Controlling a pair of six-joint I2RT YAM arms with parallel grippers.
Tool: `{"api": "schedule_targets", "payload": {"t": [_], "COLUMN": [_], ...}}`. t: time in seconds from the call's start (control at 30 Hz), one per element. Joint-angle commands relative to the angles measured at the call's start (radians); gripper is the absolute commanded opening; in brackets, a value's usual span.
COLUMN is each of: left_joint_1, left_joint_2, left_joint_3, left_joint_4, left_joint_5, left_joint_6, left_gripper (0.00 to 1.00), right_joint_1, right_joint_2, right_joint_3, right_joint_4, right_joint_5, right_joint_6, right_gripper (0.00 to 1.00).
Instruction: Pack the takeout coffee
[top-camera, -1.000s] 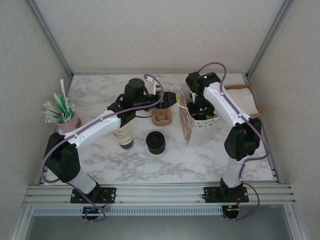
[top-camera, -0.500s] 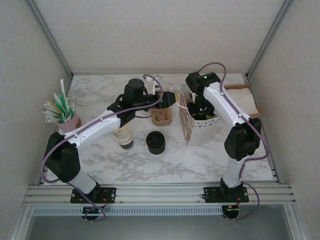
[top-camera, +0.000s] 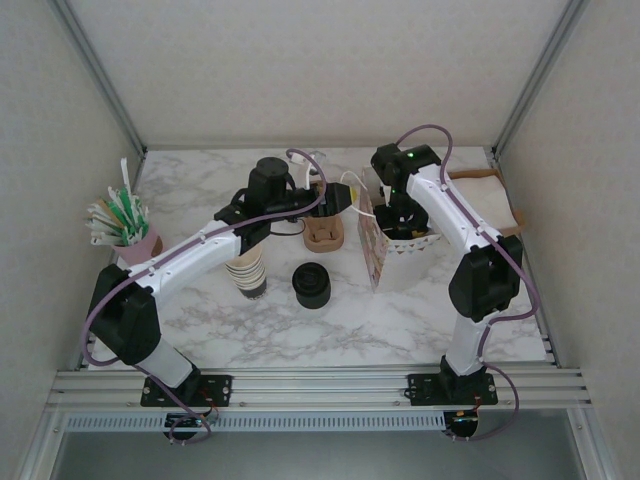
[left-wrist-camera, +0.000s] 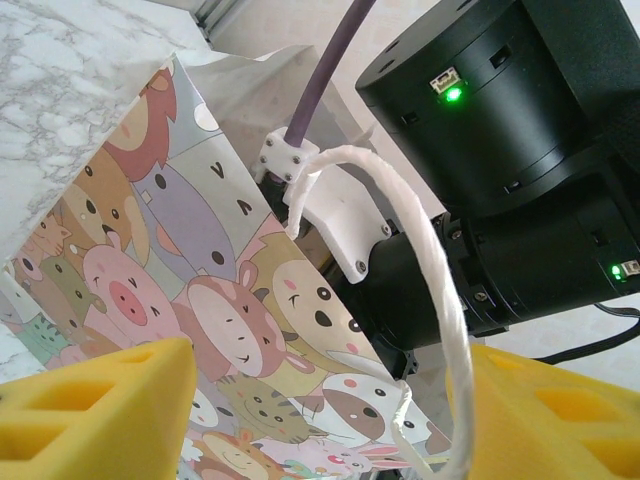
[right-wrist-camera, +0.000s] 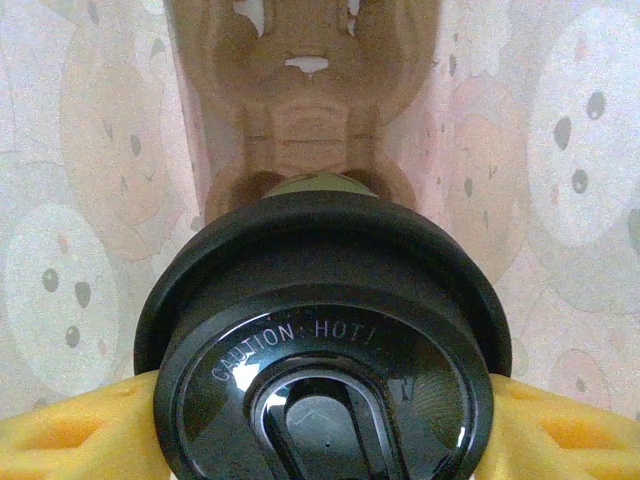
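Pinching upright takeout coffee (right-wrist-camera: 318, 190), lid (right-wrist-camera: 320, 290) up: right end effector (right-wrist-camera: 320, 425); left end effector (left-wrist-camera: 320, 410) spread.

The takeout coffee (right-wrist-camera: 325, 350) has a smooth, glossy black plastic lid with raised lettering. The cup carrier (right-wrist-camera: 305, 100) is rough, matt brown moulded pulp. The paper bag (left-wrist-camera: 200, 300) is smooth printed paper, and its handle (left-wrist-camera: 445, 290) is twisted white paper cord. The table (top-camera: 330, 330) has a smooth marble-look surface.

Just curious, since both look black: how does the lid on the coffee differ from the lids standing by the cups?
The coffee lid is a single one; the lid stack is several piled up. The coffee lid is down inside the bag, between yellow fingers; the lid stack stands out on the table, ungripped. Both are round and black.
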Motion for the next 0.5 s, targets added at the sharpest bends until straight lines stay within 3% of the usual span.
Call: {"api": "schedule_targets", "payload": {"t": [0.0, 0.47], "left_joint_1": [0.006, 0.006], "left_joint_2": [-0.017, -0.02], "left_joint_3": [-0.01, -0.014], "left_joint_4": [0.027, 0.03], "left_joint_5": [-0.003, -0.004], "left_joint_6": [0.003, -0.001], "left_gripper": [0.67, 0.67], "right_joint_1": [0.001, -0.001], "right_joint_2": [0.007, 0.017], "right_joint_3": [-0.02, -0.037], "right_joint_4": [0.02, 0.037], "right_joint_5": [-0.01, -0.02], "right_joint_6": [-0.001, -0.003], "right_gripper": [0.69, 0.69]}}
